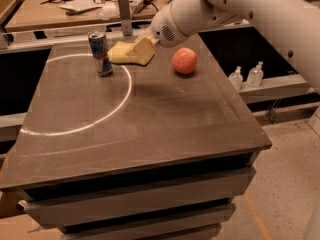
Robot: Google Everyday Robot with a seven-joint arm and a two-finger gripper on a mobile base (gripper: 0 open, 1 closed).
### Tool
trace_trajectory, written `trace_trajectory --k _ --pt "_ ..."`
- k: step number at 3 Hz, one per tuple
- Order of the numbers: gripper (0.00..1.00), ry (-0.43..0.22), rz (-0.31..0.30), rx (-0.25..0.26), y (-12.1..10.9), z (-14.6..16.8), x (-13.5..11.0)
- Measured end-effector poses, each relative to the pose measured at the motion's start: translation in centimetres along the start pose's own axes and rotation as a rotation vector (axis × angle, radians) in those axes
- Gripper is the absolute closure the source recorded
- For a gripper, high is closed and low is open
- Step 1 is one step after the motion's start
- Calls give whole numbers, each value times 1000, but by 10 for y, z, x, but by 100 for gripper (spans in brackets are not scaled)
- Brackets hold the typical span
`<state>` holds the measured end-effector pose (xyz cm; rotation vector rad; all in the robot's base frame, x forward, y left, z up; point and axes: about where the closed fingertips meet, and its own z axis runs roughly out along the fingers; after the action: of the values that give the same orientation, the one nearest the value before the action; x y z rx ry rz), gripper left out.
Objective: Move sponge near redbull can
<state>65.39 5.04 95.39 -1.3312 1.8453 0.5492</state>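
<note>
As end effector [146, 47] grips sponge [121, 53], aloft, beside redbull can [100, 52]

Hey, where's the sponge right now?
In the camera view, the sponge is held in the tool above the far middle of the table, just right of the can, apple farther right.

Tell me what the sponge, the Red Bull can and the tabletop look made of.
The sponge looks like soft foam: matte pale yellow, wavy edges, gripped by the claw right of the redbull can. The can looks metal: glossy blue and silver, bright top rim. The tabletop is dark brown, dull sheen, faint scratches; wood or laminate, cannot tell.
</note>
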Motion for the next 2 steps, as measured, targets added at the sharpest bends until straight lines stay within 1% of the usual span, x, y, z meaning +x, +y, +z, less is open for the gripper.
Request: trace_trajectory --k 1,2 --pt "100 -2 10 -40 2 31 16" --pt "100 -18 5 -61 4 49 22"
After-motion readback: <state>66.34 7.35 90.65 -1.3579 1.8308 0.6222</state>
